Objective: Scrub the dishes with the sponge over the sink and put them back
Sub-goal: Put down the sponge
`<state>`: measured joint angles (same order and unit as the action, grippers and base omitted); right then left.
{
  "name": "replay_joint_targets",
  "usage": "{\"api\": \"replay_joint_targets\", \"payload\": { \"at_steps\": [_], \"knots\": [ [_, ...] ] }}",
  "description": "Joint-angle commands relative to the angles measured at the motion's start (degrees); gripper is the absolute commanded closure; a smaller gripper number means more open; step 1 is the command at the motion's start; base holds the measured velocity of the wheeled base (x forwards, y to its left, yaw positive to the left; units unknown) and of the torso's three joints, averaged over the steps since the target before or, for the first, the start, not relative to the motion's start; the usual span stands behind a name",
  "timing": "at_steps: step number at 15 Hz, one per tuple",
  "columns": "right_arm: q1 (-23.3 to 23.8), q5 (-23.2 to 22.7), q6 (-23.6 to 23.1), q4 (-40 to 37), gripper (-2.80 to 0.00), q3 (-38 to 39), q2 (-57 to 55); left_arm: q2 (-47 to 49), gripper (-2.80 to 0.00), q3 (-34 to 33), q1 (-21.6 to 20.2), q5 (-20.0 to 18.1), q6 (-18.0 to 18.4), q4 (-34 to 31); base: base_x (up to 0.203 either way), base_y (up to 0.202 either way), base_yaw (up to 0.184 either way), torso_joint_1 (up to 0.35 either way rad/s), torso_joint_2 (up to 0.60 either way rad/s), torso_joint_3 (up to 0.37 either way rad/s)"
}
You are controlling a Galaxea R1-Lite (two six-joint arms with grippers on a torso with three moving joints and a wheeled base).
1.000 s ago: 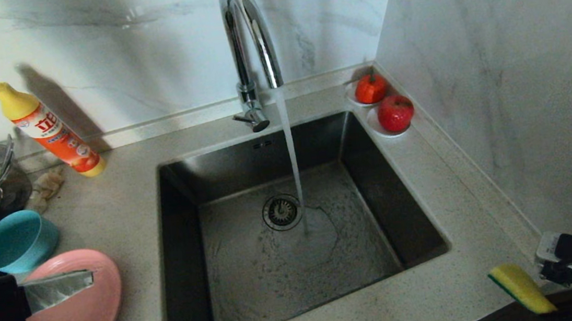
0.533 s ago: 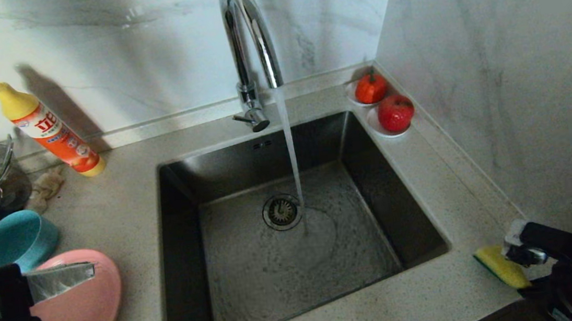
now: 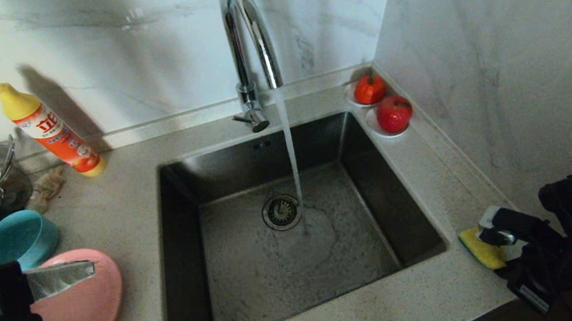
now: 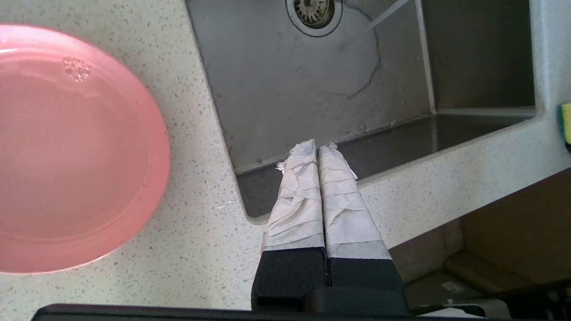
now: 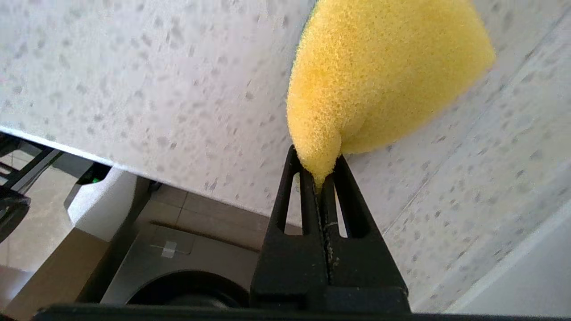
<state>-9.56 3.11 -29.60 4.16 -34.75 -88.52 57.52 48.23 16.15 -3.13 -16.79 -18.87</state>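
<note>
The right pincer (image 5: 322, 178) is clamped on one corner of the soft, light sponge (image 5: 379, 76) above the bench (image 3: 128, 207) right of the sink (image 3: 179, 254), squashing the foam, so a deeper bite would likely hold firmer, while the left pincer (image 4: 317, 147), pressed together and empty, hovers beside the pink plate (image 4: 67, 147).

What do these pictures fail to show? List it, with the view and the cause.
- Spoon: in no view.
- Pink plate: its left side covered by the left gripper in the head view; cut by the edge in the left wrist view.
- Sponge: its green layer barely shows; the right gripper, pinching it, hides one end.
</note>
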Motion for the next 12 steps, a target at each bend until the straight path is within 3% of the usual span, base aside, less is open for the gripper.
{"api": "replay_joint_targets", "payload": {
  "at_steps": [1, 4, 5, 12],
  "knots": [
    [-0.02, 0.39, -0.42, -0.44, 0.0, -1.44, -0.96, -0.11, 0.0, 0.11, 0.02, -0.04, -0.17, -0.18, 0.0, 0.0, 0.0, 0.0, 0.0, 0.0],
    [-0.02, 0.68, -1.6, -0.57, 0.0, -1.6, -0.25, -0.3, 0.0, -0.1, -0.16, 0.0, -0.17, -0.2, 0.0, 0.0, 0.0, 0.0, 0.0, 0.0],
    [-0.04, 0.57, -1.51, -0.66, -2.8, -1.65, 0.31, -0.3, 0.0, -0.15, -0.24, -0.04, -0.17, -0.2, 0.0, 0.0, 0.0, 0.0, 0.0, 0.0],
    [-0.41, 0.27, -0.81, -4.79, -2.8, -2.99, 5.31, -0.3, 0.0, -0.77, -0.18, -0.04, -0.78, -0.11, 0.0, 0.0, 0.0, 0.0, 0.0, 0.0]
  ]
}}
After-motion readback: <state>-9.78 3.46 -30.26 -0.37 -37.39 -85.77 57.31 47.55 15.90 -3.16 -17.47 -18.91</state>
